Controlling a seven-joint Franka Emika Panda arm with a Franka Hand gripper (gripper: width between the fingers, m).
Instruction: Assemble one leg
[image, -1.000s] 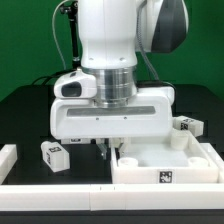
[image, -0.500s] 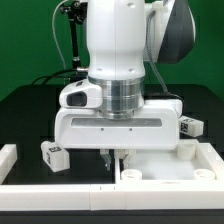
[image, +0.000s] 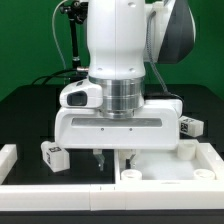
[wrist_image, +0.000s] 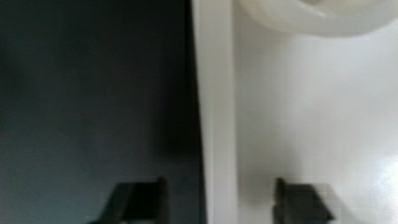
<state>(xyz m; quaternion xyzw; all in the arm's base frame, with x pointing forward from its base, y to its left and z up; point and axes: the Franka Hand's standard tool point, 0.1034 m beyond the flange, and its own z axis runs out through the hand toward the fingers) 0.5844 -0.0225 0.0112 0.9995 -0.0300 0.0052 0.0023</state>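
My gripper (image: 112, 158) is open. Its fingers stand on either side of the left rim of the large white square panel (image: 170, 165), one over the black table and one over the panel. In the wrist view the gripper (wrist_image: 217, 200) straddles the panel's rim (wrist_image: 214, 100), and a round corner boss (wrist_image: 317, 22) shows beyond it. One white leg with tag stickers (image: 52, 153) lies on the table at the exterior view's left. Another leg (image: 188, 126) lies behind the panel at the exterior view's right. Neither leg is held.
A white wall (image: 60, 192) runs along the front of the table, with a raised white block (image: 8, 156) at the exterior view's left. Black cables (image: 72, 40) hang behind the arm. The arm's body hides the middle of the table.
The arm has come down with the panel, which now lies lower behind the front wall. The fingers have spread apart and let go of the panel's rim.
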